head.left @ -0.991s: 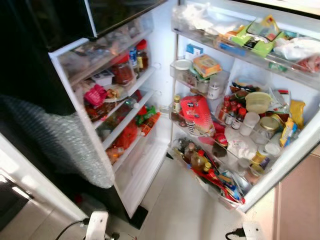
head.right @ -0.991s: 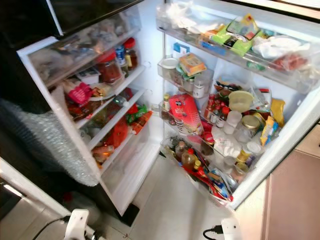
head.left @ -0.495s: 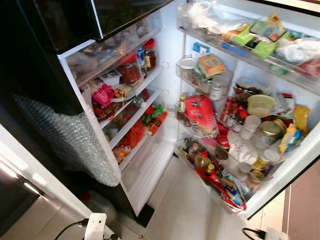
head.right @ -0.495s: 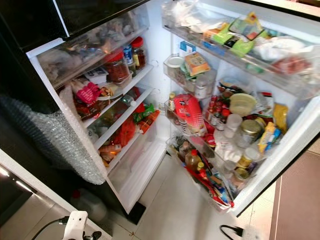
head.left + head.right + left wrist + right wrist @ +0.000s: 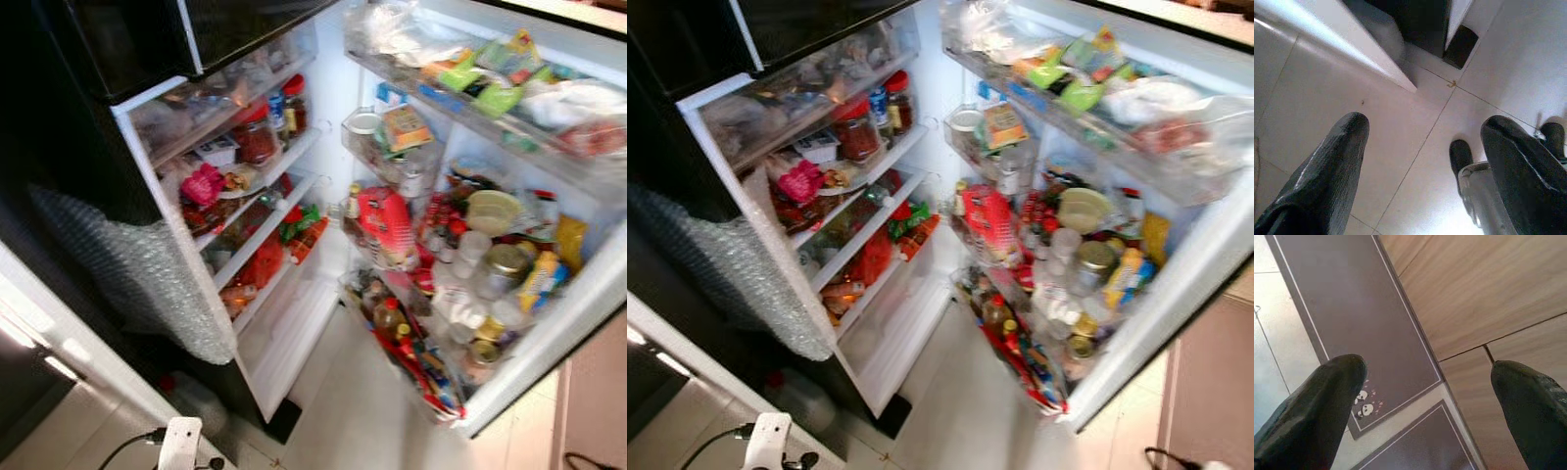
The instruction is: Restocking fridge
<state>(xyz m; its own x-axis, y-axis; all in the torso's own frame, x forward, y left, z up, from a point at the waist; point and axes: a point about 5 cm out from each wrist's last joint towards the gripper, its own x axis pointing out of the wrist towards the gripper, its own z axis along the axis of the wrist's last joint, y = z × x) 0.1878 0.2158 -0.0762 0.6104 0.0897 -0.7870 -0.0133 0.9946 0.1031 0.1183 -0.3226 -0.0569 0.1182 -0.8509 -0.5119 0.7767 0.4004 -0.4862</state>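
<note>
The fridge stands wide open before me. Its inner shelves (image 5: pixel 263 227) hold red-lidded jars (image 5: pixel 257 137), a pink packet (image 5: pixel 203 184) and red and green packs. The open door (image 5: pixel 549 338) on the right is crammed with bottles, jars, a red bag (image 5: pixel 384 223) and a yellow bowl (image 5: pixel 490 211), and looks blurred. My left gripper (image 5: pixel 1425 125) hangs open over pale floor tiles, holding nothing. My right gripper (image 5: pixel 1427 366) hangs open over a brown mat beside wood-look cabinet fronts, also holding nothing.
Bubble wrap (image 5: pixel 147 284) hangs over the fridge's left side. The lowest white shelf (image 5: pixel 294 338) is bare. Pale tile floor (image 5: pixel 362 416) lies in front of the fridge, with a brown mat (image 5: pixel 1352 308) at the right. A white counter edge (image 5: pixel 59 338) runs at lower left.
The view shifted right between one second ago and half a second ago. Since then the fridge door has swung slightly left toward the shelves; the shelves hold still.
</note>
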